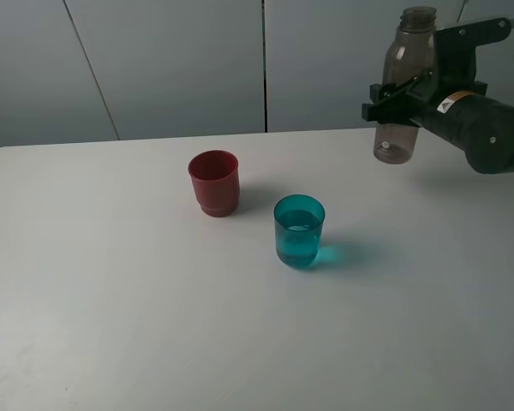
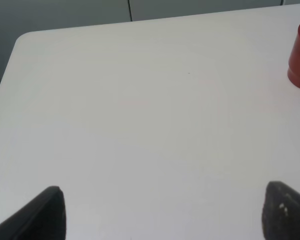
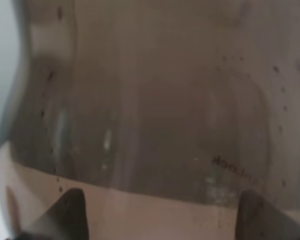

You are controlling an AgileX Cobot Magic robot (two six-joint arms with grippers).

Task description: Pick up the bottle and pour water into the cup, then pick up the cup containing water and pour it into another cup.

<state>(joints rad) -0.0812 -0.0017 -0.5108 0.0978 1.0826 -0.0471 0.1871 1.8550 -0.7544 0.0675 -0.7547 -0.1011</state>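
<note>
One smoky translucent bottle [image 1: 409,51] clamped in right pincer [image 1: 399,96]; left pincer [image 2: 162,212] spread apart.

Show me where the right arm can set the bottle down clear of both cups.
Bare table lies right of the teal cup, toward the bottle in the right claw. The stretch from the red cup to the table's left edge is bare too. Only the gap between the cups is tight.
</note>
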